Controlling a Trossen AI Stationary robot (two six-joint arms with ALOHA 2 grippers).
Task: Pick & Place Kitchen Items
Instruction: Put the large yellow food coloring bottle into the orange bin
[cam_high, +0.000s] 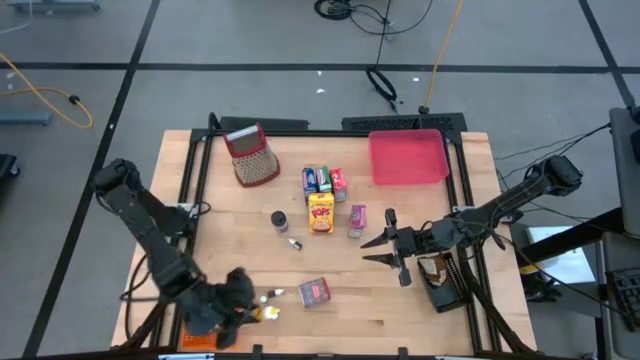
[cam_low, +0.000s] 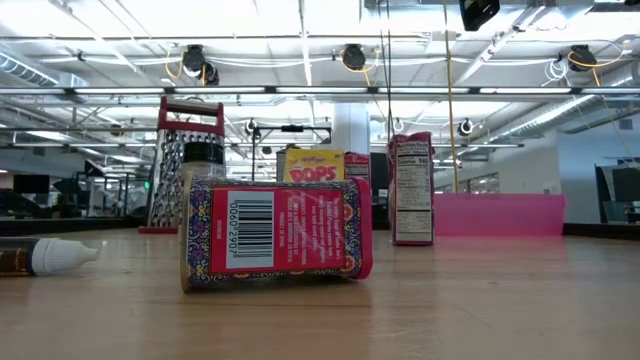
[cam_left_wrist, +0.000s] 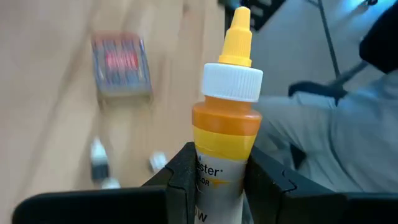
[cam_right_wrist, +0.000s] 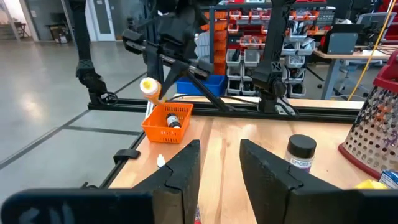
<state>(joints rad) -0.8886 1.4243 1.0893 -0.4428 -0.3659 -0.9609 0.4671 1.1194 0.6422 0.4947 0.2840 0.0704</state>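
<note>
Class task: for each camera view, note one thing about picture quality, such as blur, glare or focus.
High view: evenly lit, sharp across the table. Low view: bright ceiling lights glare above; the red box up close is crisp. Left wrist view: the yellow-capped bottle in the left claw is sharp, the table behind it smeared. Right wrist view: the right claw looms soft; the orange basket is clear.

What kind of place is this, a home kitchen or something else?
Probably a robotics lab or workshop, not a kitchen: shelves of parts bins stand behind the wooden table, cables lie on the concrete floor, and industrial ceiling lights hang overhead.
</note>
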